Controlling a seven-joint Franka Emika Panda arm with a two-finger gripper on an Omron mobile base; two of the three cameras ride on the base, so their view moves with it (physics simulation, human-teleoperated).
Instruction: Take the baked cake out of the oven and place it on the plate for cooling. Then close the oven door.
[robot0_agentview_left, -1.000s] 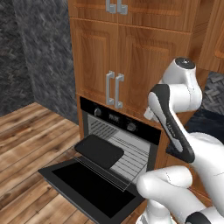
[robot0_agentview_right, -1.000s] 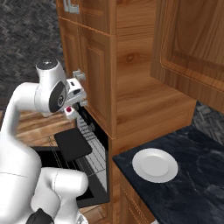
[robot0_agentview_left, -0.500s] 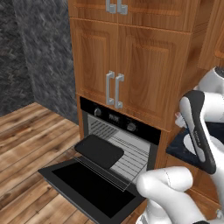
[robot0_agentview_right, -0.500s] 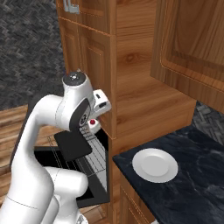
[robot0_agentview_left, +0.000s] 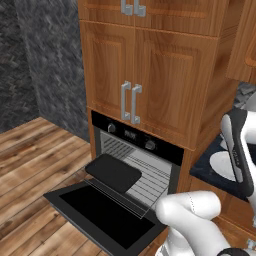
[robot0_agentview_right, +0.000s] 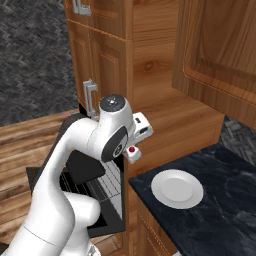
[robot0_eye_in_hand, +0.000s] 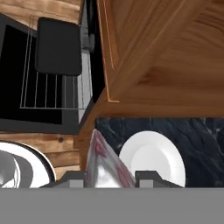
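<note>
The baked cake (robot0_agentview_right: 133, 156), a small white wedge with a red dot, hangs in my gripper (robot0_agentview_right: 132, 153), which is shut on it beside the wooden cabinet corner, left of and above the white plate (robot0_agentview_right: 177, 188). In the hand view the cake (robot0_eye_in_hand: 103, 162) sits between my fingertips, with the plate (robot0_eye_in_hand: 153, 158) just to its right on the dark counter. The black oven (robot0_agentview_left: 135, 144) stands open, and its door (robot0_agentview_left: 102, 216) lies flat in front. The plate (robot0_agentview_left: 220, 165) also peeks out behind my forearm.
A flat black tray (robot0_agentview_left: 113, 172) rests on the pulled-out wire rack (robot0_agentview_left: 146, 181); the same tray (robot0_eye_in_hand: 59, 45) lies at upper left in the hand view. The dark stone counter (robot0_agentview_right: 220, 200) spreads around the plate. Wooden cabinets (robot0_agentview_left: 150, 65) rise above the oven.
My arm has swung right, away from the oven front and toward the counter, carrying the cake with it. The tray, rack and oven door have not moved.
</note>
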